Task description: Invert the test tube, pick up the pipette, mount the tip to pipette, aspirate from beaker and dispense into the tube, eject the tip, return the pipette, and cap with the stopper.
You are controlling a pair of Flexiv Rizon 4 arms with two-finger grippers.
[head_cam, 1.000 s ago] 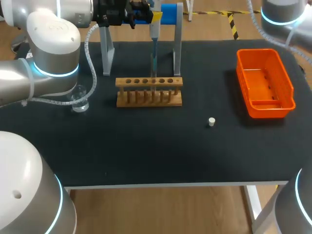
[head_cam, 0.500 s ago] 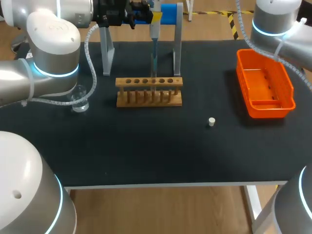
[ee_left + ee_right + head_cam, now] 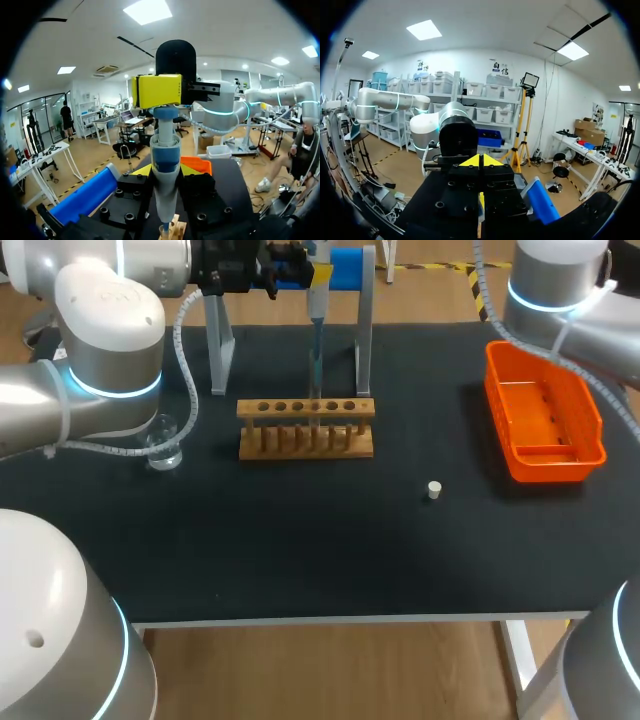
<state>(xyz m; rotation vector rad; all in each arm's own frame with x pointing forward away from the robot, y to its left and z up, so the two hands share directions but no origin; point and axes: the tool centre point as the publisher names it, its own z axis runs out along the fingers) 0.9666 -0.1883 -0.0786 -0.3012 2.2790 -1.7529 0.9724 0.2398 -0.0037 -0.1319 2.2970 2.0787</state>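
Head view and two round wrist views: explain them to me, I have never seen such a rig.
This is a robot with two arms at a black table. The head view looks down from above and behind. Each round picture comes from a camera on one wrist. On the table are a wooden tube rack, a glass beaker, a white stopper, an orange bin and a grey stand. The left gripper is shut on a pipette, upright above the rack. The right gripper is shut and empty.
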